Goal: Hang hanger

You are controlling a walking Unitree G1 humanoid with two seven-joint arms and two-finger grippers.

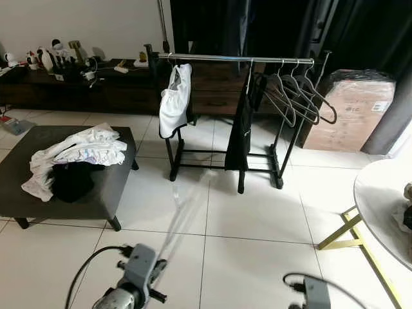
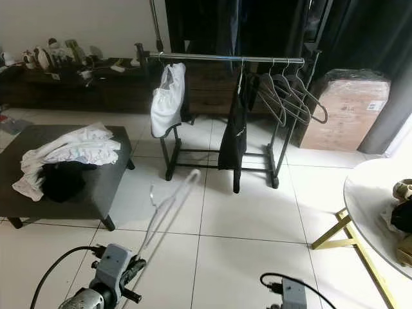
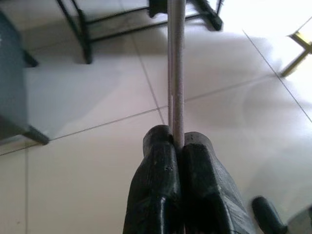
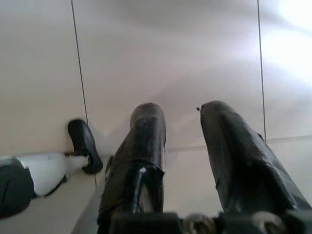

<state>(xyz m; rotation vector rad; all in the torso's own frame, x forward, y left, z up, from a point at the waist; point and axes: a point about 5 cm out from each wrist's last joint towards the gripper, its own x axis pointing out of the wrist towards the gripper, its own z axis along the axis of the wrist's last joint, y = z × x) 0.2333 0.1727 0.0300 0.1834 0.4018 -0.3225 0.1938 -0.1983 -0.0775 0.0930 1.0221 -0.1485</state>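
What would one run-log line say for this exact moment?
left gripper: shut on hanger | right gripper: open, idle over floor | clothes rack: ahead, not reached | hanger: not yet hung

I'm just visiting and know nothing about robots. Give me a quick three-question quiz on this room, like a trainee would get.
1. True or false: the left gripper is shut on the solid grey hanger.
2. Which garment hangs nearer the left end of the black clothes rack with a silver rail: A) white top B) black dress?
3. Fill in: the right gripper hangs idle with its fingers ____.

Key: 1 true; 2 A; 3 open.
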